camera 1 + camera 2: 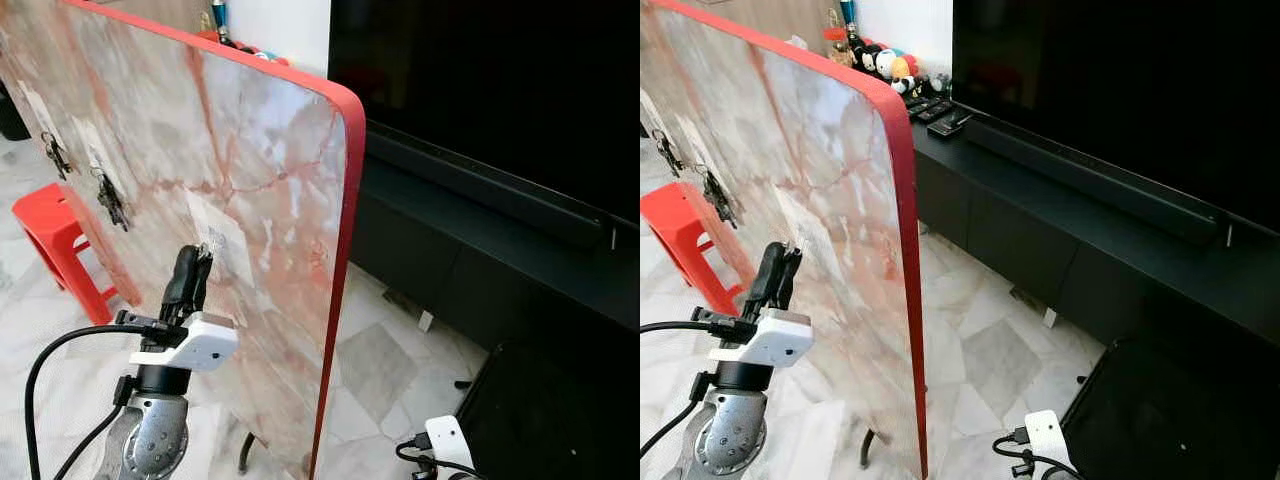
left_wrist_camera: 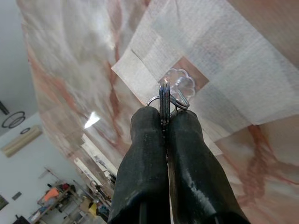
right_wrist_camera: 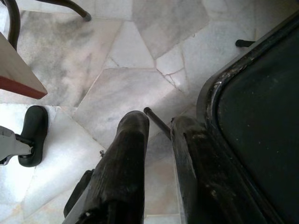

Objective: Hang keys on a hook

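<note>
- Pinching the thin silver keys (image 2: 163, 100) tight, the left gripper (image 2: 164, 122) holds them right at the small clear plastic hook (image 2: 181, 86).
- That hook sits on a white tape patch (image 1: 222, 236) on the upright pink marble board with a red edge (image 1: 250, 150).
- Keys are light, hard and slippery, so holding the flat blades seems best.
- Other dark key bunches (image 1: 112, 203) hang further along the board.
- Hanging low over the pale floor tiles (image 3: 117, 88), the right gripper (image 3: 159, 126) has its fingers a little apart and holds nothing.

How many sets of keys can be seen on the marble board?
3. Two sets hang on the far part of the marble board, one beyond the other; the left gripper holds the third at the near clear hook.
</note>
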You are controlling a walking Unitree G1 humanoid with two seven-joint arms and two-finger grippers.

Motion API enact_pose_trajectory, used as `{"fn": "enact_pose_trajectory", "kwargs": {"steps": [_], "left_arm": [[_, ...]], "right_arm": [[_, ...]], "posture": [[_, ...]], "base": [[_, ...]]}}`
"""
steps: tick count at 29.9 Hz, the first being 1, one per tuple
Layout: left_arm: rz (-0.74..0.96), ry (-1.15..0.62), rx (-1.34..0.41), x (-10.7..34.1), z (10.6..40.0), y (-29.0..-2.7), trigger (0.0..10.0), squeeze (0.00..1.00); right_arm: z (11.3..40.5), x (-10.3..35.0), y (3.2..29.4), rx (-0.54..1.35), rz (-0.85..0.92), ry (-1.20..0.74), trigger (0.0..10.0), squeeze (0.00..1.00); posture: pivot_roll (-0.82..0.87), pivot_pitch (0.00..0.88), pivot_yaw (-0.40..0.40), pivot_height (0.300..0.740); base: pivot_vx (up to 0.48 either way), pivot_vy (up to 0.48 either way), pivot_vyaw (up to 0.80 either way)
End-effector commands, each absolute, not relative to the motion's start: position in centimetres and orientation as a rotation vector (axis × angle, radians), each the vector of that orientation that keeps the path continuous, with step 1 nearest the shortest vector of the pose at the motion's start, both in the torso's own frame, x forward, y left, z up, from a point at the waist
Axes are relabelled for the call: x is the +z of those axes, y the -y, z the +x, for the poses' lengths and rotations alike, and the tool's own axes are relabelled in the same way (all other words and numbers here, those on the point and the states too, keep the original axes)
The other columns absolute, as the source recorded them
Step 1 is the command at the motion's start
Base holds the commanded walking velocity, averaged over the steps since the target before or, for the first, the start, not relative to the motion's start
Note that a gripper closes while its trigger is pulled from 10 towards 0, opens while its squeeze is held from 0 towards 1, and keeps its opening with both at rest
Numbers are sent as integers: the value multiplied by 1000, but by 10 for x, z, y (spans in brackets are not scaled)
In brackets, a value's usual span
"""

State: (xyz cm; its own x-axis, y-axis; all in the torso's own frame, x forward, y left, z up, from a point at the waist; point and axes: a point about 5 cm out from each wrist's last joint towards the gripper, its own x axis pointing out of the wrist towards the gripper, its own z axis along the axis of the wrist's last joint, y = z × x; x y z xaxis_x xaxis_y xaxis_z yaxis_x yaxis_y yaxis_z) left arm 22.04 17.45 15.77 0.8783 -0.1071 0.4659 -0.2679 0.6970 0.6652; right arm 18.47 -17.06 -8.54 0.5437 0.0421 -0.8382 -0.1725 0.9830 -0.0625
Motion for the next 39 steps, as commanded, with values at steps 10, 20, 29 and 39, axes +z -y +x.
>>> {"fn": "enact_pose_trajectory", "kwargs": {"steps": [10, 20, 29, 39], "left_arm": [[725, 254, -47, 115, 219, -172, 10000, 0], [723, 234, -71, 111, 219, -171, 10000, 0], [729, 236, -65, 111, 219, -172, 10000, 1000], [709, 245, -67, 112, 219, -172, 10000, 1000]], "right_arm": [[187, -84, 172, 121, -141, -978, 10000, 0], [187, -84, 172, 122, -143, -978, 10000, 0], [187, -84, 172, 121, -142, -979, 10000, 0], [187, -84, 172, 120, -141, -978, 10000, 0]], "posture": [[54, 29, -39, 740], [53, 25, -39, 740], [53, 25, -39, 740], [55, 27, -38, 740]], "base": [[0, 0, 0], [0, 0, 0], [0, 0, 0], [0, 0, 0]]}}
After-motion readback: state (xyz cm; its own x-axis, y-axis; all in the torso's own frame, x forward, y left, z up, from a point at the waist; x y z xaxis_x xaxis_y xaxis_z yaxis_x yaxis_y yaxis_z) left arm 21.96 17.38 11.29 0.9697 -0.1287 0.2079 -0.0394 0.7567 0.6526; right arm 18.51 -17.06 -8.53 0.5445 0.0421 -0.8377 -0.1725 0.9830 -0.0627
